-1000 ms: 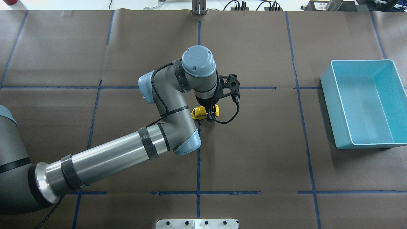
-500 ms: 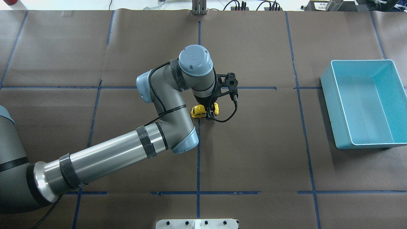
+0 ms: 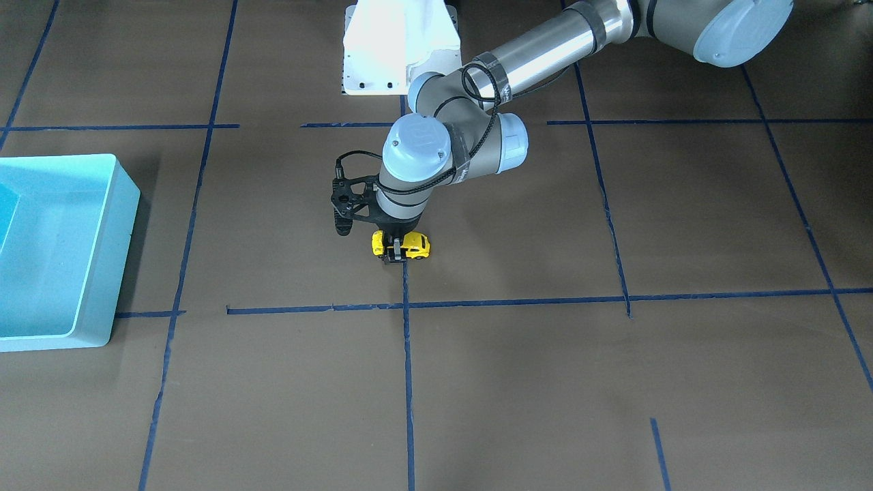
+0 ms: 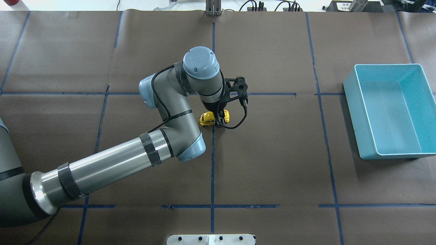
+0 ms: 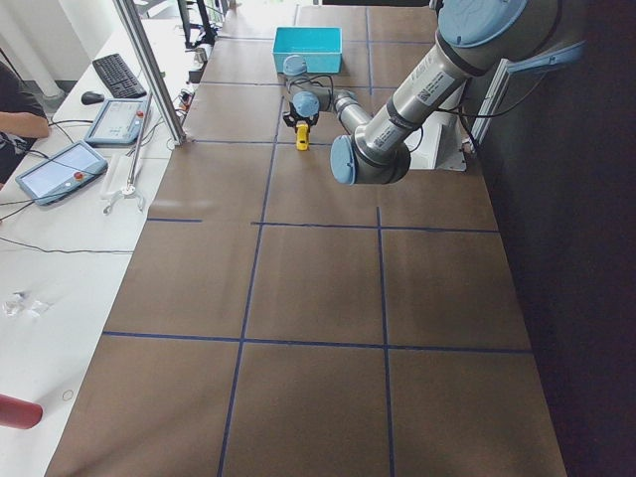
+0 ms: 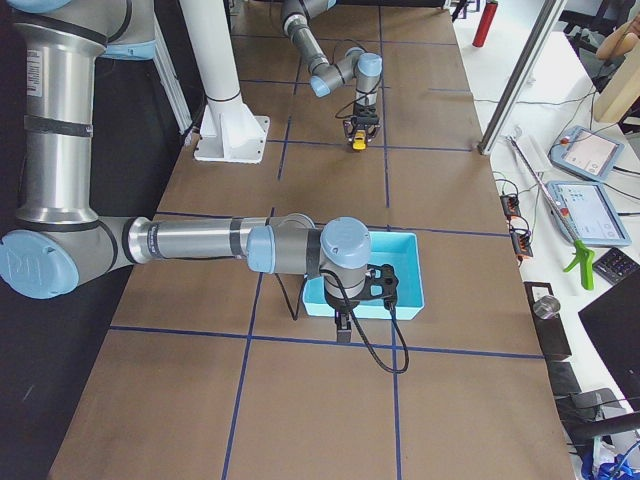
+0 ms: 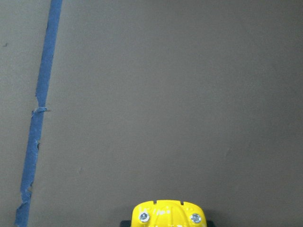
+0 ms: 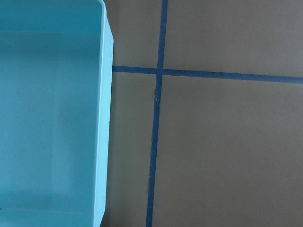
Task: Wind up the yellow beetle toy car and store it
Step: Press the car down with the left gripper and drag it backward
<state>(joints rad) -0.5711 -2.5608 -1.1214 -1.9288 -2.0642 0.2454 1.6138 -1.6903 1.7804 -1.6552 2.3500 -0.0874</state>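
The yellow beetle toy car (image 4: 206, 119) stands on its wheels on the brown table near the middle, by a blue tape line. My left gripper (image 4: 220, 121) points straight down and is shut across the car's middle. The front view shows the car (image 3: 414, 245) in the fingers (image 3: 393, 255) at table level. The left wrist view shows only the car's yellow end (image 7: 168, 215) at the bottom edge. The right gripper (image 6: 343, 325) shows only in the right side view, near the light-blue bin (image 6: 405, 268); I cannot tell whether it is open or shut.
The light-blue bin (image 4: 388, 65) stands at the table's right side and holds nothing; its wall (image 8: 102, 142) fills the left of the right wrist view. Blue tape lines cross the brown table cover. A white robot base (image 3: 399, 48) stands at the robot's edge.
My left gripper has moved a little to the left with the car in it, along the table. The bin has not moved.
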